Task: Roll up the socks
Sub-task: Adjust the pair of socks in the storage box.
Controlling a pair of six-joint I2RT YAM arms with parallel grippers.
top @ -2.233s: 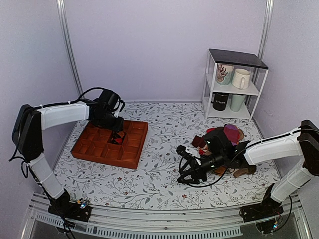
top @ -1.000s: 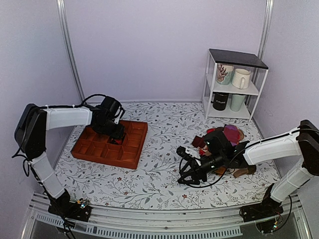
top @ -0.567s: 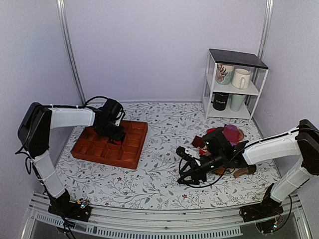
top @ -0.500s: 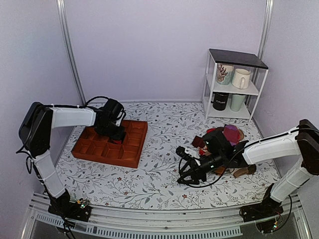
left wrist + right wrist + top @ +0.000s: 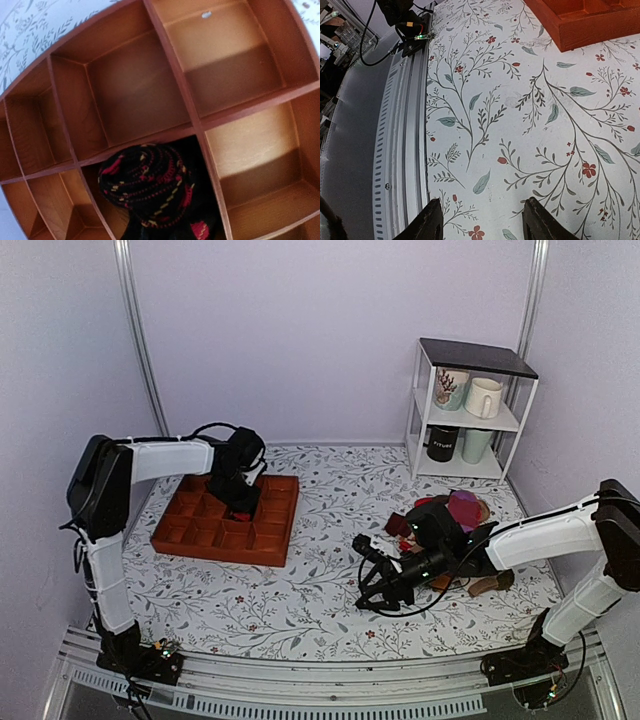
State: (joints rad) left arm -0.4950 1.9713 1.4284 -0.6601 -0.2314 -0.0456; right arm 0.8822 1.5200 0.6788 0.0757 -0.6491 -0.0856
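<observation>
Now the socks (image 5: 150,187) sit rolled into a black ball flecked with red and orange, inside one compartment of the wooden tray (image 5: 190,107), at the lower middle of the left wrist view. The left gripper (image 5: 243,505) hangs over that tray at the left of the overhead view, its jaws pressed together. The right gripper (image 5: 484,202) is about half open just above the floral counter (image 5: 545,125).

On the table (image 5: 320,490), a tray (image 5: 215,548) sat at 9 o'clock, with the socks (image 5: 150,182) in one of its inner compartments. A rack (image 5: 470,358) stood at 1 o'clock, mugs (image 5: 483,397) on its shelves. A heap of clothes (image 5: 463,508) lay at 3 o'clock, before the rack.
</observation>
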